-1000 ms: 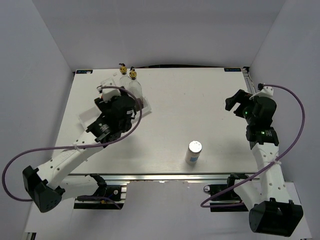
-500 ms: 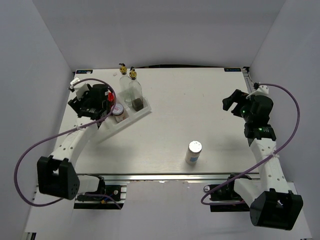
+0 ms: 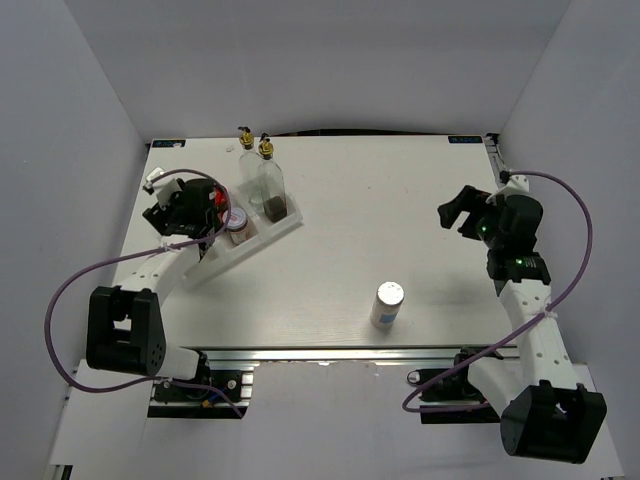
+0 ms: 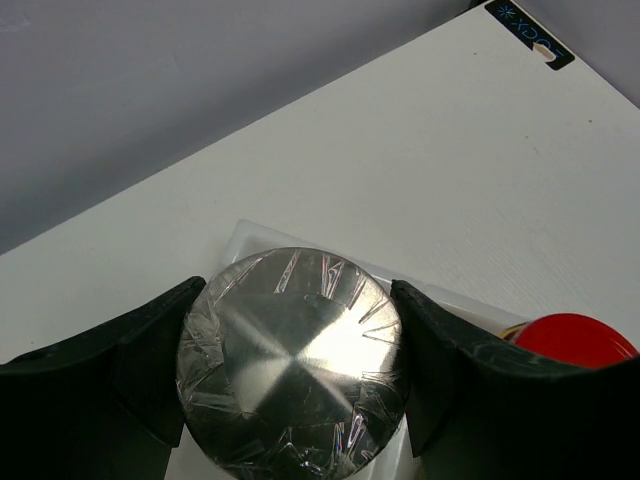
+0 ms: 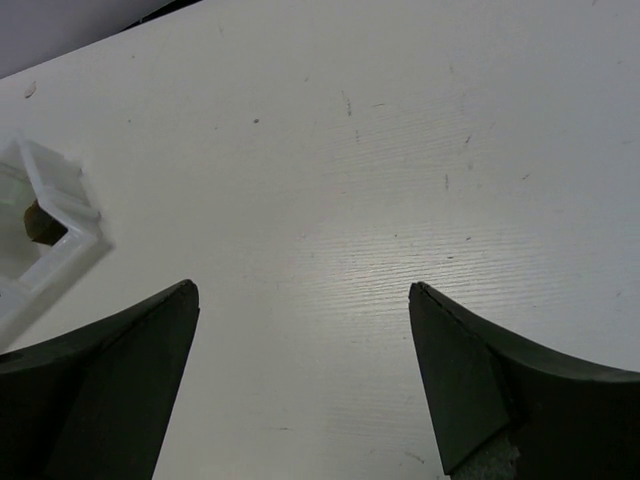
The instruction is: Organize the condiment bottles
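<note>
My left gripper is shut on a silver-capped shaker; its fingers press both sides of the cap over the left end of the white tray. In the tray stand two clear glass bottles with gold pourers, a red-lidded jar and a label-lidded jar. The red lid also shows in the left wrist view. A second silver-capped shaker stands alone on the table near the front. My right gripper is open and empty above bare table.
The tray's right corner shows at the left of the right wrist view. White walls close the table on the left, back and right. A metal rail runs along the near edge.
My left arm has swung from over the middle of the tray to its left end, uncovering the two jars. My right gripper has shifted slightly left and nearer.
</note>
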